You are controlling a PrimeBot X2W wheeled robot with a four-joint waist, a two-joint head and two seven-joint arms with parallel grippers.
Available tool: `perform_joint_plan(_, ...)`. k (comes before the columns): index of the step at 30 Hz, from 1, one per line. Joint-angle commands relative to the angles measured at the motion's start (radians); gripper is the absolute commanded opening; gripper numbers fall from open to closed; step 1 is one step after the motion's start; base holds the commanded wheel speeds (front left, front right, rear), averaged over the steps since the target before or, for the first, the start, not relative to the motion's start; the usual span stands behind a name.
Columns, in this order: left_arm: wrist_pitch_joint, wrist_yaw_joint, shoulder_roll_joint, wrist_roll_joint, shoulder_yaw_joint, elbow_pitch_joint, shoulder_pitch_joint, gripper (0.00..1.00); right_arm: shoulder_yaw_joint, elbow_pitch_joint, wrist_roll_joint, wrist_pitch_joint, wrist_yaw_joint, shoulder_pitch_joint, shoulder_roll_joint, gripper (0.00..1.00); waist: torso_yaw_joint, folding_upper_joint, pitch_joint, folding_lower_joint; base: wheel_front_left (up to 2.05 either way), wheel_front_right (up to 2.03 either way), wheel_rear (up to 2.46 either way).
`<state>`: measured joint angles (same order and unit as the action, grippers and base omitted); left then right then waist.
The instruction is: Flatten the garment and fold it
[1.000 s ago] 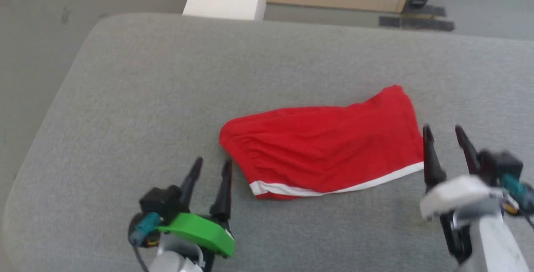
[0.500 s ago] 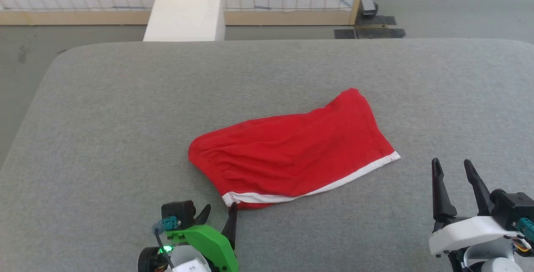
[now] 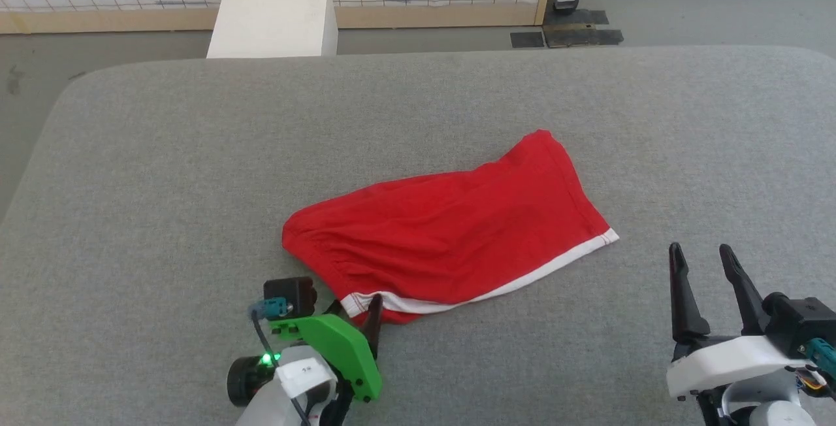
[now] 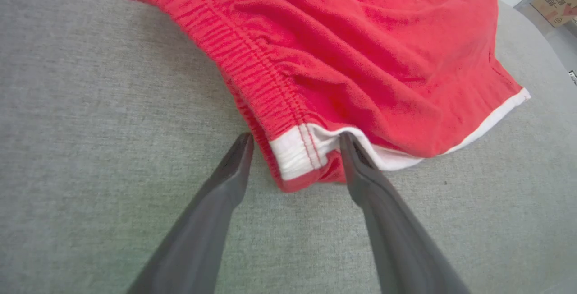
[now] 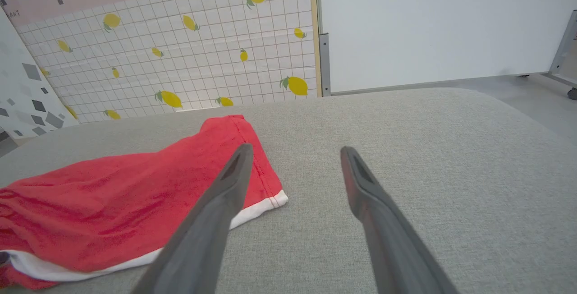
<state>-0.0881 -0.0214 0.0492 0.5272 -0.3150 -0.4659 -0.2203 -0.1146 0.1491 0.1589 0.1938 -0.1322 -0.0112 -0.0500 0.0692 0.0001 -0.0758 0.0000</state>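
Because the garment (image 3: 450,236) lies rumpled and neither end effector has closed on it, I judge the task to be at its very start: the flattening is not done and no deliberate fold is in place.

The grey cloth-covered tabletop (image 3: 163,171) spans the head view, and the garment sits near its middle, a little toward the robot, as one slanted red slab running from near-left to far-right. It is several times the size of an end effector. Its surface is soft and uneven, with shallow ridges across the middle and a lifted far-right end. I cannot make out any lettering on the side that faces up.

The gathered waistband (image 4: 252,64) forms the left end, puckered into fine pleats. A white trim (image 3: 522,276) runs along the near edge to the right-hand corner. At the near-left corner (image 4: 299,158) the trim turns up over a red layer beneath, so the cloth seems doubled there.

The left end effector (image 4: 295,138) stands with its fingers spread, straddling that corner: one finger rests on bare tabletop just outside the waistband, the other sits at the trim's edge, touching it or nearly so. The right end effector (image 3: 699,249) is also spread wide and empty, over bare tabletop to the right of the garment's trimmed right corner and apart from it.

Still left: grip the corners, pull the cloth smooth, then fold.
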Motion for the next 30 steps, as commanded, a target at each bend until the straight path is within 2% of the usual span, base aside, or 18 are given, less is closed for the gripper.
perform_joint_plan(1, -0.005, 0.007, 0.001, 0.004, -0.006, -0.003, -0.019, 1.00, 0.004, -0.006, 0.007, 0.000, 0.002, 0.005, 0.000, 1.00, 0.000, -0.0001, -0.005, 0.0000, 0.00, 0.00, 0.00)
perform_joint_plan(3, -0.007, 0.009, 0.001, 0.005, -0.011, -0.005, -0.026, 1.00, 0.005, -0.005, 0.009, 0.000, 0.002, 0.002, 0.000, 1.00, 0.001, -0.0001, -0.008, 0.0000, 0.00, 0.00, 0.00)
perform_joint_plan(4, -0.008, 0.008, 0.001, 0.004, -0.012, -0.006, -0.029, 0.73, 0.006, -0.004, 0.009, 0.001, 0.002, 0.001, 0.000, 1.00, 0.001, -0.0001, -0.008, 0.0000, 0.00, 0.00, 0.00)
perform_joint_plan(5, -0.010, 0.008, 0.003, 0.001, -0.016, -0.007, -0.031, 0.01, 0.007, -0.003, 0.009, 0.001, 0.002, 0.000, 0.000, 1.00, 0.002, -0.0001, -0.009, 0.0000, 0.00, 0.00, 0.00)
perform_joint_plan(15, -0.008, 0.003, 0.008, -0.007, -0.038, 0.016, -0.013, 0.00, -0.005, 0.011, -0.042, -0.047, 0.002, -0.028, 0.000, 1.00, -0.018, -0.0001, -0.002, 0.0000, 0.00, 0.00, 0.00)
perform_joint_plan(21, -0.013, 0.002, 0.011, -0.017, -0.057, 0.035, -0.019, 0.00, -0.031, 0.113, -0.132, -0.200, 0.002, -0.175, 0.000, 1.00, -0.044, -0.0001, -0.024, 0.0000, 0.00, 0.00, 0.00)
perform_joint_plan(30, -0.018, 0.011, 0.009, -0.023, -0.087, 0.052, -0.061, 0.00, -0.071, 0.391, -0.210, -0.479, 0.002, -0.399, 0.000, 1.00, -0.098, -0.0001, -0.091, 0.0000, 0.00, 0.00, 0.00)
